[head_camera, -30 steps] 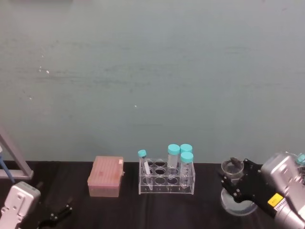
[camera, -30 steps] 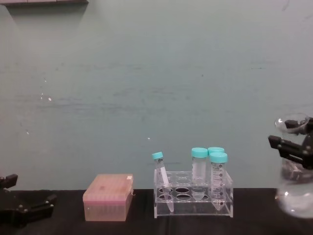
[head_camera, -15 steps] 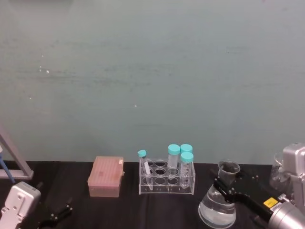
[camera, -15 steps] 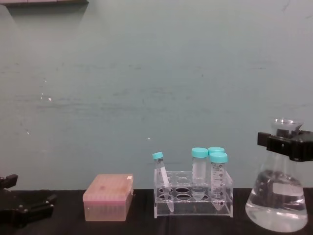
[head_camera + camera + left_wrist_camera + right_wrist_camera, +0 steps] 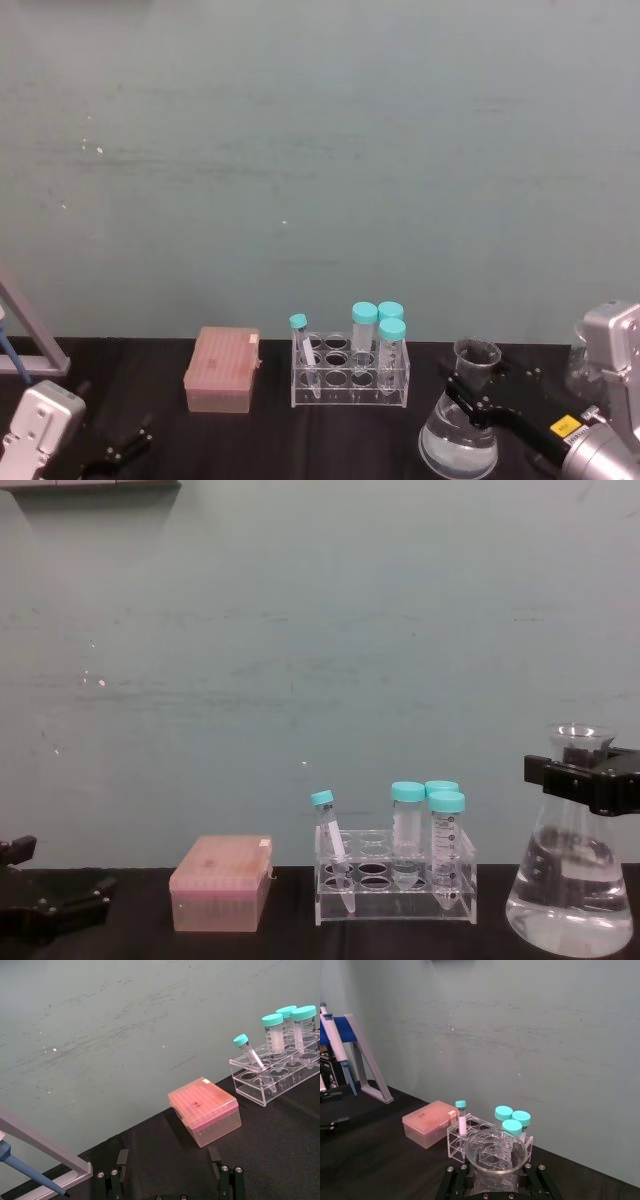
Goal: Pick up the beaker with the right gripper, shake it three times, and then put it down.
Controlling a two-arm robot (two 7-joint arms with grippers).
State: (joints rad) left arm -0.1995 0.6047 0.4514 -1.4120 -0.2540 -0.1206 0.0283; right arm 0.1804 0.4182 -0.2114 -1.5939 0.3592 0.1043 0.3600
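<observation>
While upright, clear conical beaker, part-filled

Right gripper: black, blocky, angular jaws. Silver screw heads in pairs on each black finger base. Behind the claw, rounded silver-grey wrist housing with a yellow label, dark print too small to read. Boxy silver block further back. Left gripper: thin black fingers, paired silver screws. Behind this claw, silver casing, rounded corners.
</observation>
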